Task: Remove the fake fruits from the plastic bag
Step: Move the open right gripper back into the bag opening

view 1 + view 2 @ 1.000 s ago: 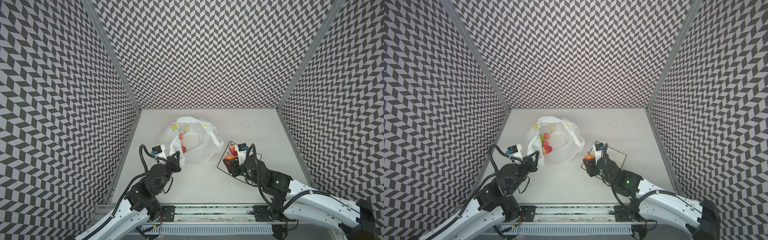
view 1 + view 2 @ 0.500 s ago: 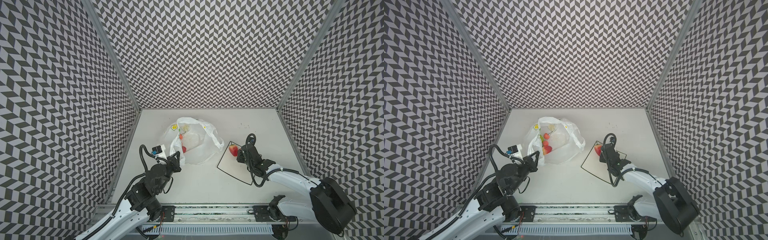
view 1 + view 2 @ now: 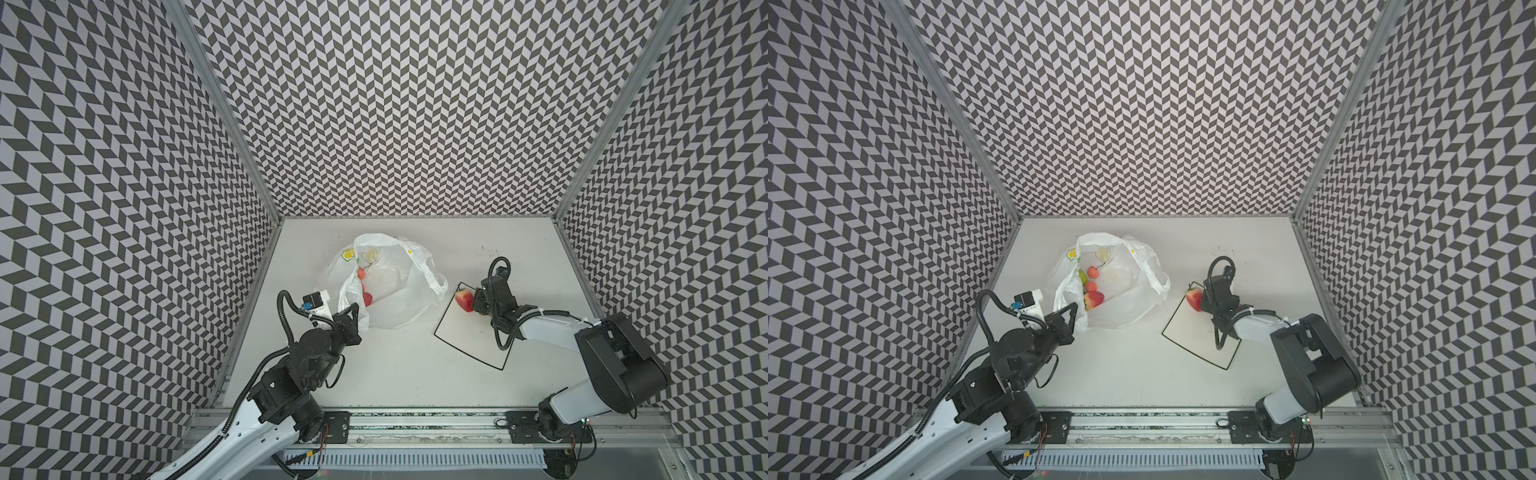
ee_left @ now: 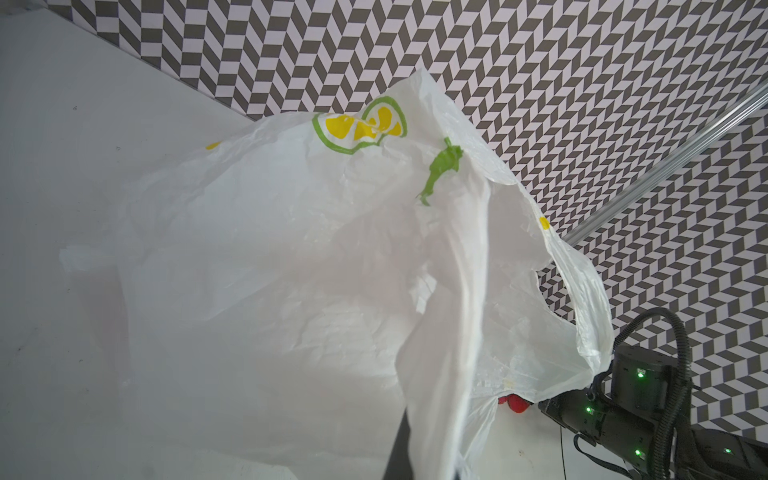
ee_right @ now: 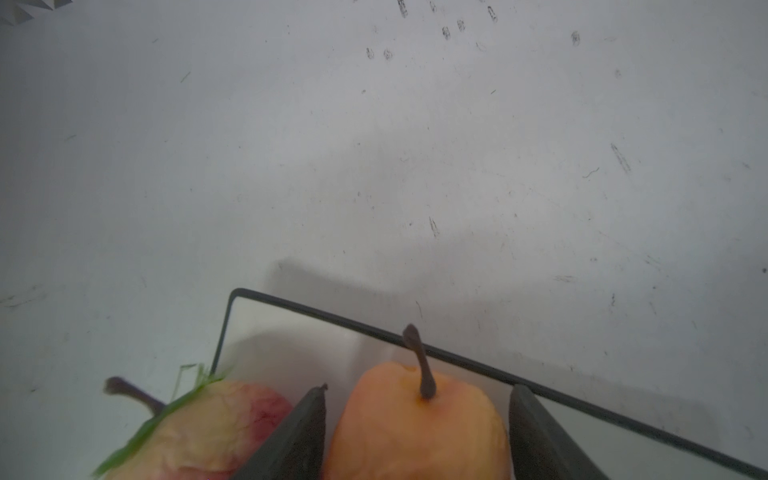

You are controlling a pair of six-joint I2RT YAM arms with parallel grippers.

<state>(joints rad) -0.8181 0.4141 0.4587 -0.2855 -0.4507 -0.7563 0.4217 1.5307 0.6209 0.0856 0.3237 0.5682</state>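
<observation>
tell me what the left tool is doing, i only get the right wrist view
Observer: The left tool is shut on the near edge of the plastic bag, as both top views show.
Operator: any fruit inside that bag
Observer: Yes. In a top view a strawberry, two smaller red fruits and a green fruit show inside it.
Operator: is the bag touching my sheet
Observer: No. The sheet lies to the bag's right in both top views, with a strip of bare table between them.
</observation>
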